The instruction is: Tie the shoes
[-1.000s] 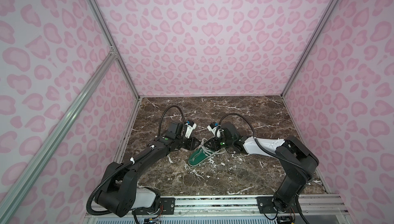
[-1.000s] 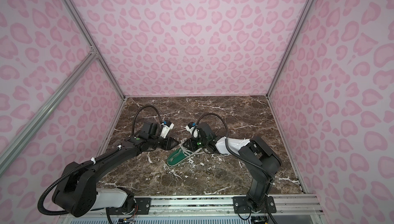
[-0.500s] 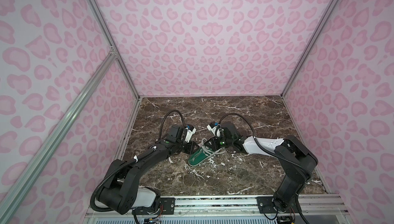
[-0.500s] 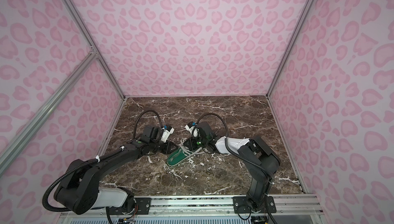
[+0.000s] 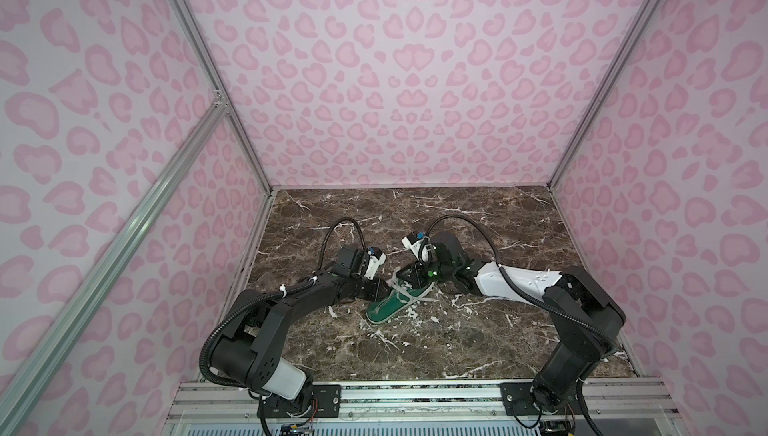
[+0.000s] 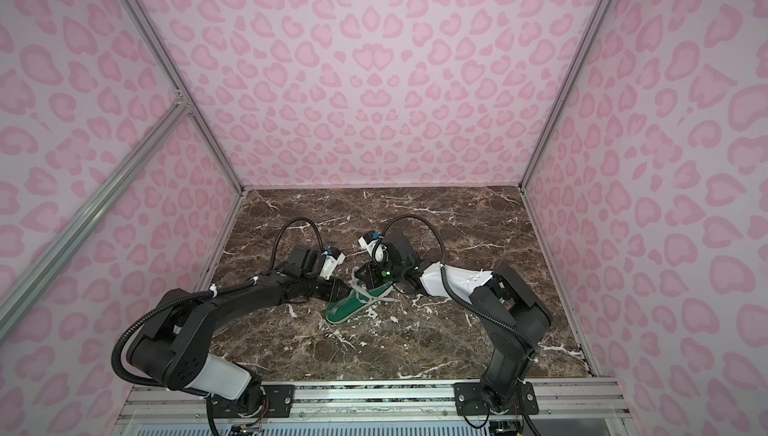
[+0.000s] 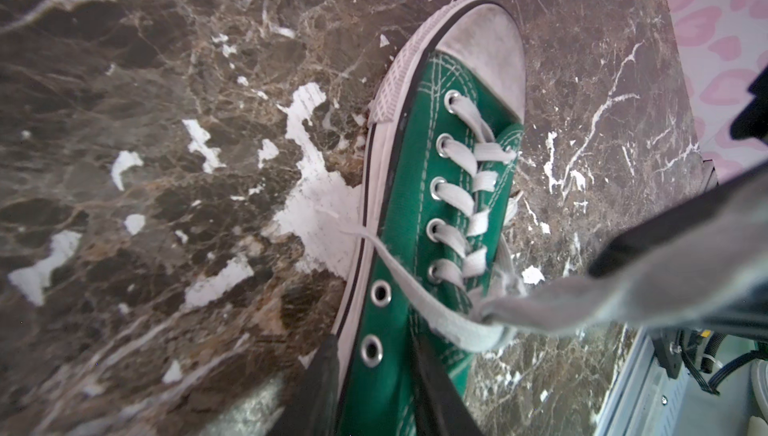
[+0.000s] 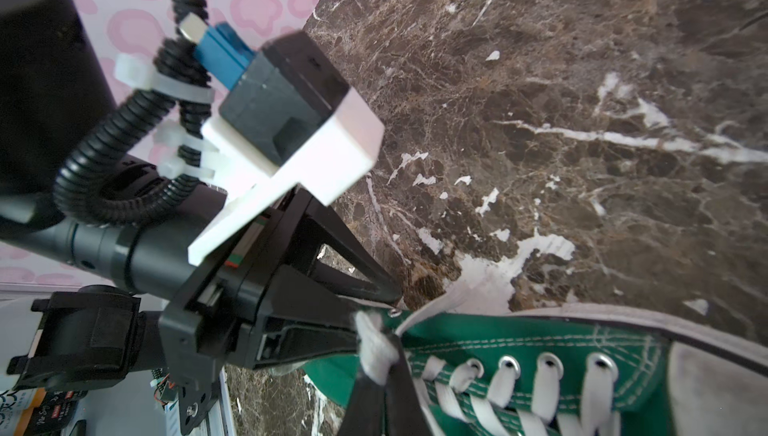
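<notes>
The shoe [image 5: 388, 309] [image 6: 345, 309], a green canvas sneaker with a white toe cap, lies on the marble floor in both top views, toe toward the back right. My left gripper [image 5: 383, 287] [image 7: 374, 342] is at its heel end. One of its fingers [image 7: 322, 376] is outside the sole edge and one inside, still apart around the shoe's [image 7: 411, 214] eyelet side. My right gripper [image 5: 404, 279] [image 8: 382, 365] is shut on a bunched white lace [image 8: 372, 346] above the tongue. The lace [image 7: 415, 292] runs slack across the shoe's [image 8: 498, 338] side to the floor.
Pink patterned walls [image 5: 249, 247] close in the brown marble floor [image 5: 457, 338] on three sides. An aluminium rail [image 5: 415, 396] carrying both arm bases runs along the front. Both wrists and their cable loops [image 5: 345, 226] crowd over the shoe.
My right jaws have closed on the lace. The left jaws have narrowed around the shoe's side, and the left arm has edged a little toward the shoe.
</notes>
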### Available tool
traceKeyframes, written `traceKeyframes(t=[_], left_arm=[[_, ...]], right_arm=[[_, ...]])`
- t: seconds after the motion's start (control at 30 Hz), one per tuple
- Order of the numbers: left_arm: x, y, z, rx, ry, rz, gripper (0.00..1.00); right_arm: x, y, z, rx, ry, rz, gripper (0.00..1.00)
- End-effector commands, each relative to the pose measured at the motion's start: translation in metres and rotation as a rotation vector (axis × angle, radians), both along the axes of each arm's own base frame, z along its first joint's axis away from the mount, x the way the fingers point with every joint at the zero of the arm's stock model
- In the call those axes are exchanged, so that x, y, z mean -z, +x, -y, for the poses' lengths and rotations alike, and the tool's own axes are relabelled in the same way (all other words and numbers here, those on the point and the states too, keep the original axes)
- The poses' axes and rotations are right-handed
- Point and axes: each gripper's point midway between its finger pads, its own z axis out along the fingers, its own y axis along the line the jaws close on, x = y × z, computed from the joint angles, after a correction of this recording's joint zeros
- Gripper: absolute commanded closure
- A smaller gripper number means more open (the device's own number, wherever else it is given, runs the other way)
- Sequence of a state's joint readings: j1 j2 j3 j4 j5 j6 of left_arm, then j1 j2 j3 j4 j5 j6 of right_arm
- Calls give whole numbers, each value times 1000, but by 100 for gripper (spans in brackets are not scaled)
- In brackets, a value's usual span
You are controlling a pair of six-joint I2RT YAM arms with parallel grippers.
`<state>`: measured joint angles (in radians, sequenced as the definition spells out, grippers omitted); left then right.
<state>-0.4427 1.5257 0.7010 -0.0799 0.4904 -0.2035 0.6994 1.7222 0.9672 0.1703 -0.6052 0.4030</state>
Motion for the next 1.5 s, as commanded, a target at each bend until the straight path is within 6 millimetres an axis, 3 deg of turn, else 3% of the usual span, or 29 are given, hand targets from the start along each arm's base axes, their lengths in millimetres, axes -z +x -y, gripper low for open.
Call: traceKeyframes(t=[0.0, 0.3, 0.33, 0.4, 0.47, 0.6, 0.8, 1.13, 1.33, 1.47], left_arm=[[-1, 1, 4, 4, -21, 12, 67], [-7, 3, 1, -1, -6, 30, 67], [-9, 4, 1, -2, -7, 34, 66], [-16, 6, 1, -3, -8, 51, 65], [-22, 9, -2, -22, -2, 76, 61], [-39, 11, -3, -26, -22, 122, 52], [-65, 11, 2, -39, -95, 177, 40], [-63, 12, 25, 20, -126, 160, 38], [-62, 25, 42, 41, -134, 152, 42], [-56, 30, 50, 42, -158, 124, 56]], right_arm=[[-4, 2, -1, -3, -2, 17, 100], [0, 5, -1, -4, -23, 13, 100], [2, 5, 0, -5, -30, 5, 97], [4, 4, 1, -6, -39, -4, 80], [2, 2, 4, 9, -34, -4, 70], [3, -2, 18, 39, -36, -15, 64], [3, -8, 43, 90, -46, -17, 63], [-1, -9, 75, 143, -64, -14, 64], [5, -14, 85, 162, -70, -25, 65], [7, -18, 90, 168, -77, -32, 66]])
